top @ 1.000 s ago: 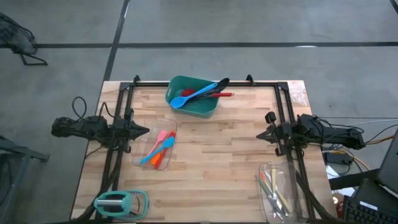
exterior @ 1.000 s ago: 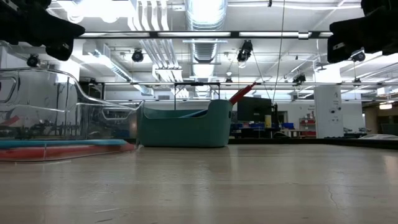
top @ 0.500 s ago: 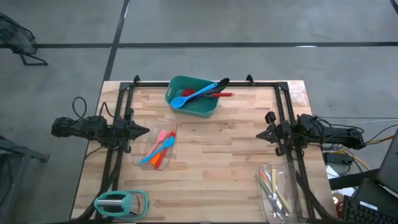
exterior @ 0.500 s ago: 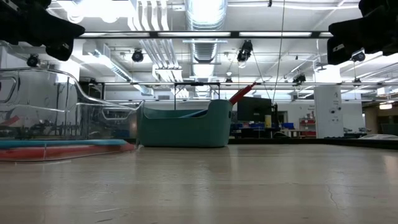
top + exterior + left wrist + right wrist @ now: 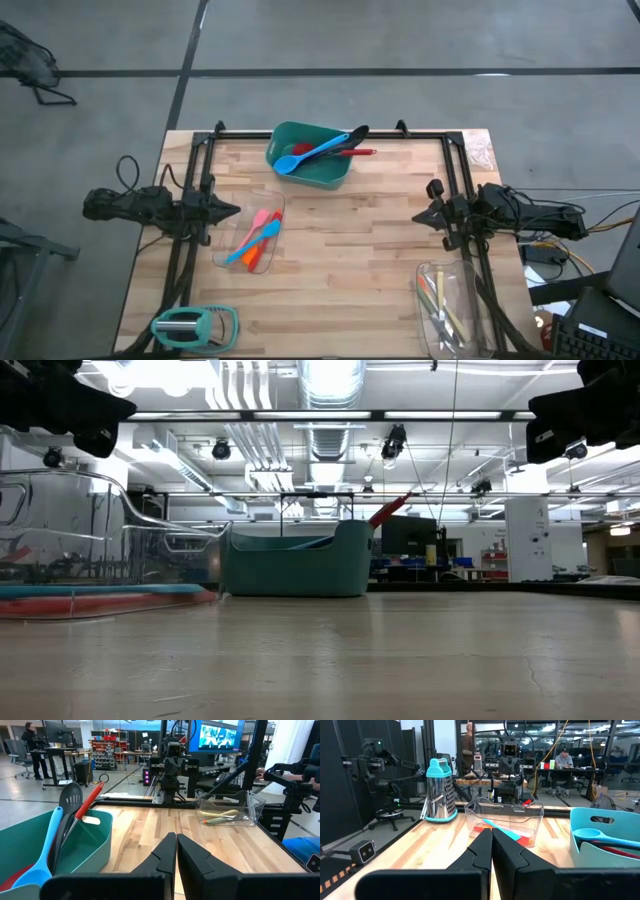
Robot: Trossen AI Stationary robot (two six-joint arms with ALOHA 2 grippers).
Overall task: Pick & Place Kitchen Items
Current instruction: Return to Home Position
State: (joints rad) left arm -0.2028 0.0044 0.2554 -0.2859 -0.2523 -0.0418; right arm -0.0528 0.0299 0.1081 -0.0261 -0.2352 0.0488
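Note:
A green tub [image 5: 311, 155] at the table's far middle holds a blue spoon [image 5: 318, 152], a black slotted spoon [image 5: 69, 804] and a red utensil [image 5: 352, 152], their handles leaning on its rim. A clear tray [image 5: 250, 240] left of centre holds pink, orange and blue utensils [image 5: 256, 235]. Another clear tray [image 5: 448, 305] at the near right holds slim cutlery [image 5: 220, 816]. My left gripper [image 5: 236, 210] hovers shut at the table's left edge. My right gripper [image 5: 415, 218] hovers shut at the right edge. Both stand high above the table, level, holding nothing.
A teal-handled metal grater [image 5: 192, 326] stands at the near left corner. Black frame rails [image 5: 205, 160] run along the far and side edges. Bare wood [image 5: 350, 250] lies between the two arms. People stand and sit in the room beyond the table.

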